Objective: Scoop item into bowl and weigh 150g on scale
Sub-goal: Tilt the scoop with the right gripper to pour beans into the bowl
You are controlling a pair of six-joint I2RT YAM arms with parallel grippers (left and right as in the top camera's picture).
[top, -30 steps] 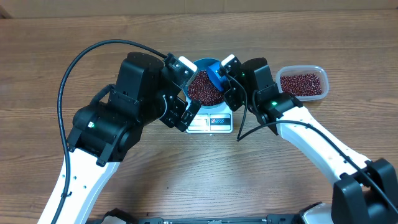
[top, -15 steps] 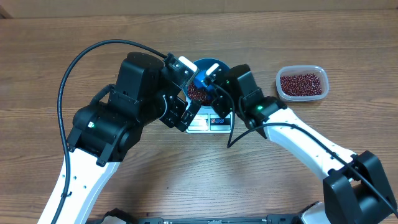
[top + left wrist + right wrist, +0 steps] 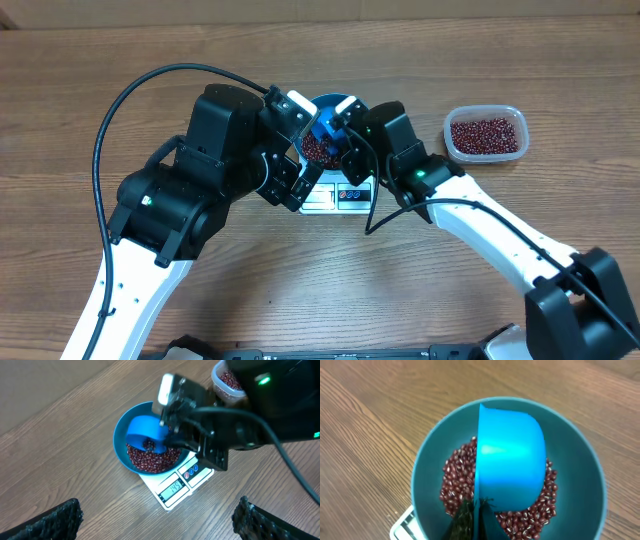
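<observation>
The right end effector (image 3: 474, 519) is pressed together on a blue scoop (image 3: 510, 455), which lies tipped on its side just beyond the fingertips, inside the bowl (image 3: 427, 460). The beans (image 3: 457, 480) lie in the bowl under the scoop. The bowl sits on the scale (image 3: 175, 491). The left end effector (image 3: 157, 522) hangs spread wide, with the bowl ahead of it.

**Robotics Lab Bench Playing Kitchen**

A black-and-white left robot arm (image 3: 170, 200) and its matching right robot arm (image 3: 500, 235) are sharing a wood-grain table (image 3: 80, 60), with a black cable (image 3: 180, 68) looping off the left one. This is looking like a robotics lab. A small flat white square kitchen scale (image 3: 175, 491) and a clear plastic rectangular tub (image 3: 485, 159) of red-brown beans (image 3: 485, 135) are serving as test props.
</observation>
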